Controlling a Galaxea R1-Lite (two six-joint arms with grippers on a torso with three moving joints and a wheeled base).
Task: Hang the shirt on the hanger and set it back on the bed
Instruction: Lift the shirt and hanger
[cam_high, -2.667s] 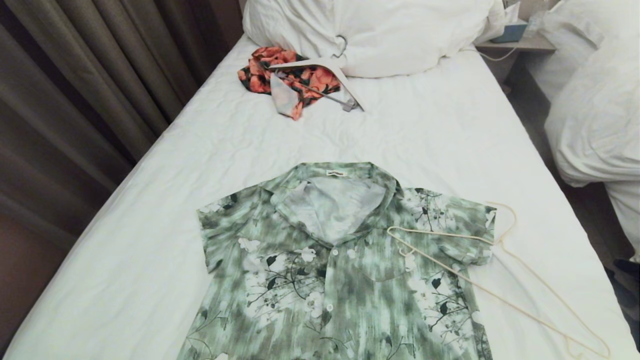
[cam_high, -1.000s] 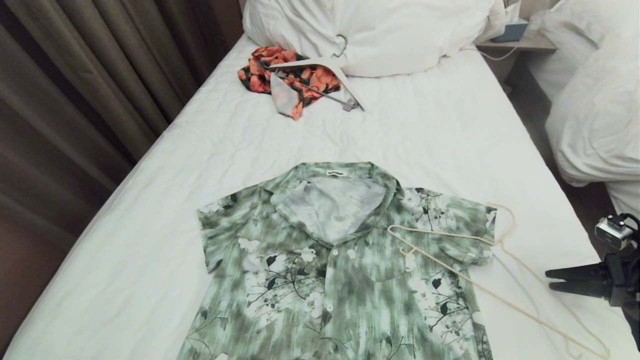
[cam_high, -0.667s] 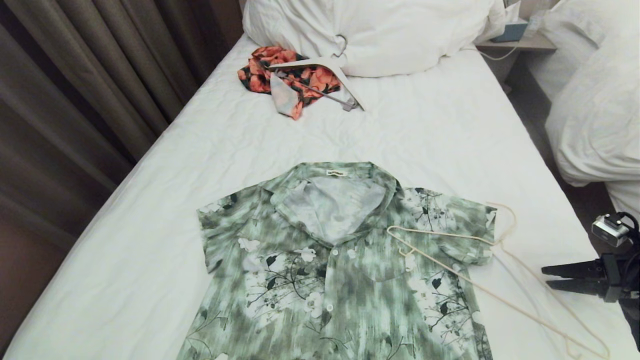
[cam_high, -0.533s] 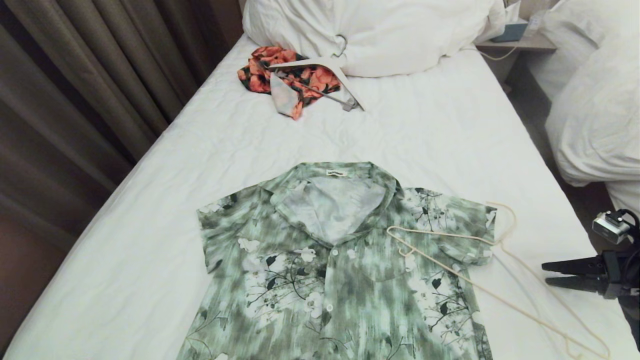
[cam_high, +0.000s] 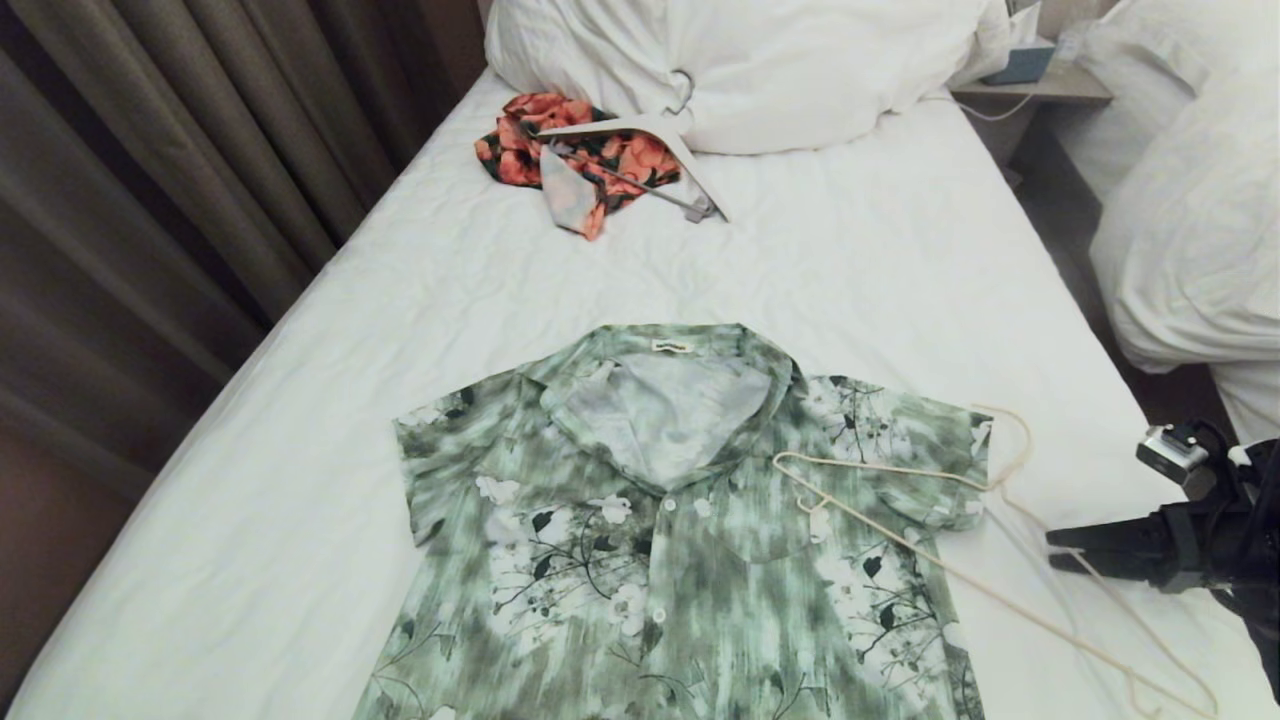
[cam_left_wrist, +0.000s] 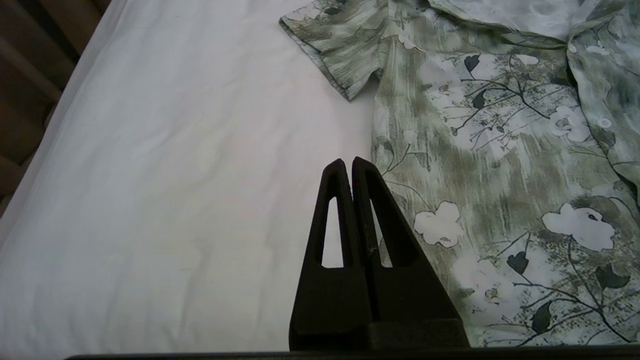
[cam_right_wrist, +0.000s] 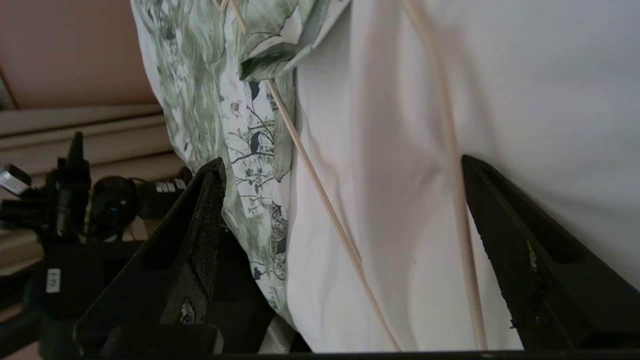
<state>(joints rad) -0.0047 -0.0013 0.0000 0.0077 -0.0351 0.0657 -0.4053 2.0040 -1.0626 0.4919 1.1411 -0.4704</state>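
The shirt (cam_high: 680, 530) is lying flat and face up on the white sheet of the bed (cam_high: 850, 260), collar pointing toward the bunched duvet (cam_high: 740, 60) at the far end. The hanger (cam_high: 960, 580) is resting partly on the shirt's sleeve on the robot's right and partly on the bare sheet beside it, its hook lying near the sleeve's edge. The right pincer (cam_high: 1060, 550) is reaching in from the bed's right edge just above the sheet, its fingers (cam_right_wrist: 200, 240) standing wide apart, with both thin hanger wires running between them in the right wrist view; it is gripping nothing. The left pincer (cam_left_wrist: 348, 167) is hanging over the sheet beside the shirt's other sleeve, its fingers pressed together and empty. Farther up the bed, an orange-red floral garment (cam_high: 580, 155) is lying with a thick white hanger (cam_high: 650, 135) on top of it.
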